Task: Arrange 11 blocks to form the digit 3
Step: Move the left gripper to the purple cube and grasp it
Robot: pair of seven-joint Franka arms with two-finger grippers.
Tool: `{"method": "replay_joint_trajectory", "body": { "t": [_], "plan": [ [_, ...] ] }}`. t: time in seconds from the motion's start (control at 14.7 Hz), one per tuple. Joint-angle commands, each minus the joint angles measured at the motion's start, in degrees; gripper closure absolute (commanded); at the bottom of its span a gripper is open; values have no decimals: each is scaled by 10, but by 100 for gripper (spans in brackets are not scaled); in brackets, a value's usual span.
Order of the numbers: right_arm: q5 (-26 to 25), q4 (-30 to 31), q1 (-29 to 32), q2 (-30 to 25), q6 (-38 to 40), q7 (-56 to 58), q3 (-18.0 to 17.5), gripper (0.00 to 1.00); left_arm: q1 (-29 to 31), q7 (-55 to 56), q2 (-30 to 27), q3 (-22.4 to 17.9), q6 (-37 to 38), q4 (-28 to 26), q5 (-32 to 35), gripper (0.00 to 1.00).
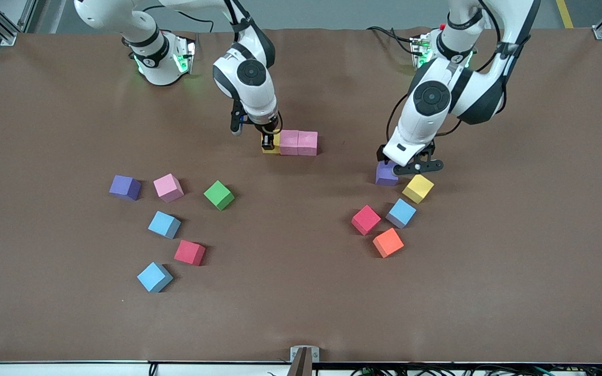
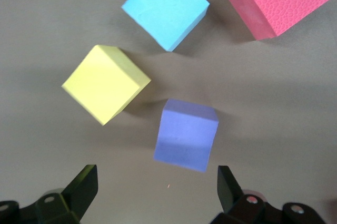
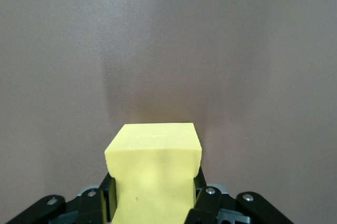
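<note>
Your right gripper (image 1: 269,140) is squeezing a yellow block (image 3: 154,168), low at the table and right beside the two pink blocks (image 1: 298,142), at the end nearer the right arm's base. Set it down touching them to make one row. Your left gripper (image 2: 158,190) hangs wide open over the purple block (image 2: 186,134), which sits between its fingers.

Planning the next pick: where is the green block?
In the front view, the green block sits toward the right arm's end of the table, beside the loose pink block.
</note>
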State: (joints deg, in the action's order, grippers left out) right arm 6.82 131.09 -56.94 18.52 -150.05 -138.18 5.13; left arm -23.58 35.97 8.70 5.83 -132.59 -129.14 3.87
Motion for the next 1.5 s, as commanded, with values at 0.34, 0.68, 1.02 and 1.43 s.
{"method": "replay_joint_trajectory", "body": {
  "t": [0.34, 0.68, 1.02, 1.43],
  "plan": [
    [5, -10, 10, 30, -6, 12, 1, 100, 4, -36, 66, 4, -92, 6, 3, 0],
    [7, -11, 13, 31, -9, -11, 1, 100, 2, -39, 80, 4, -92, 5, 3, 0],
    [7, -12, 10, 31, -13, -12, 1, 100, -1, -46, 93, 4, -101, 5, 4, 0],
    [8, -15, 8, 31, -13, -14, 1, 100, -1, -70, 99, 5, -126, 1, 4, 1]
  ]
}}
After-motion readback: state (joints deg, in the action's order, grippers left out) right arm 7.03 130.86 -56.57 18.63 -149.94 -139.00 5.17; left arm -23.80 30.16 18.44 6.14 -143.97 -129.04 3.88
